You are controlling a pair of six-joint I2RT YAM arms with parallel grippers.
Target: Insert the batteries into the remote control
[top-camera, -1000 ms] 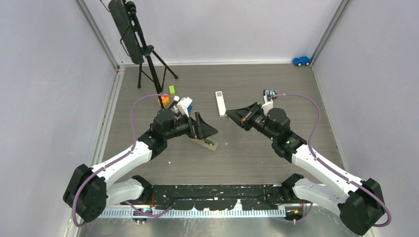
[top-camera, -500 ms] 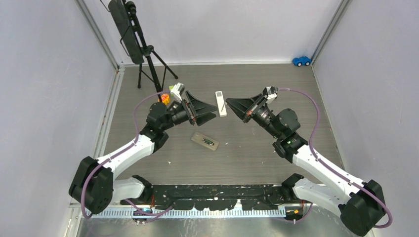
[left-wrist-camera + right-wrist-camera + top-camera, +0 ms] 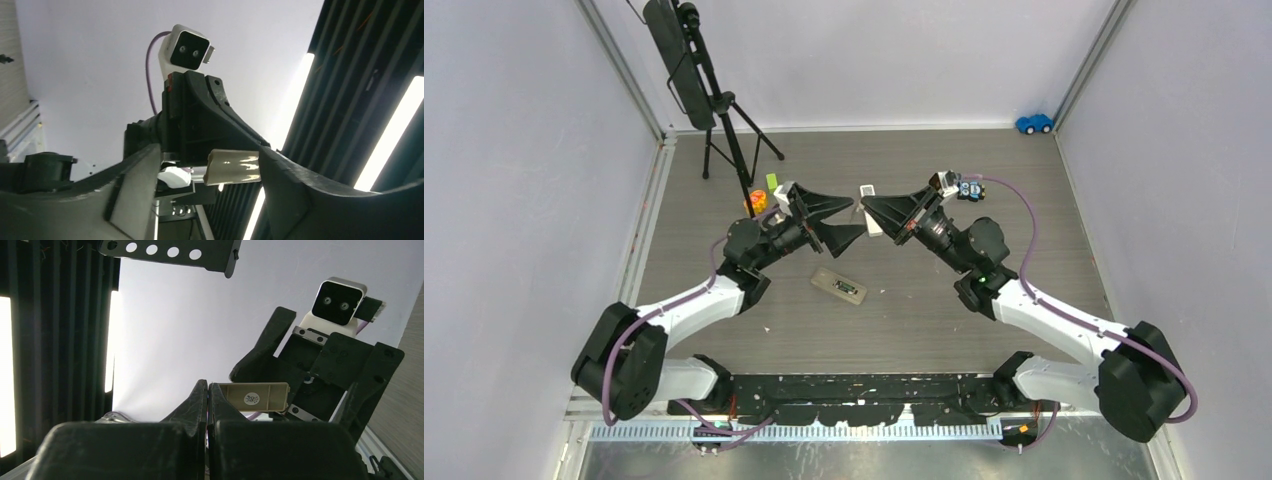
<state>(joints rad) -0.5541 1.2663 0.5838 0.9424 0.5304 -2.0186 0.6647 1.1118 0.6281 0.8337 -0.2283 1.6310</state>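
no writing i can read anywhere in here. the one label is a small round white sticker [image 3: 251,399] on the pale plastic piece [image 3: 232,394], between four and five o'clock from the middle of the right wrist view. its dark print is too tiny to make out.

Top cam looks down fr. behind arms [image 3: 684,310]; wrist cams [image 3: 189,49], close, tilt up & face each other.
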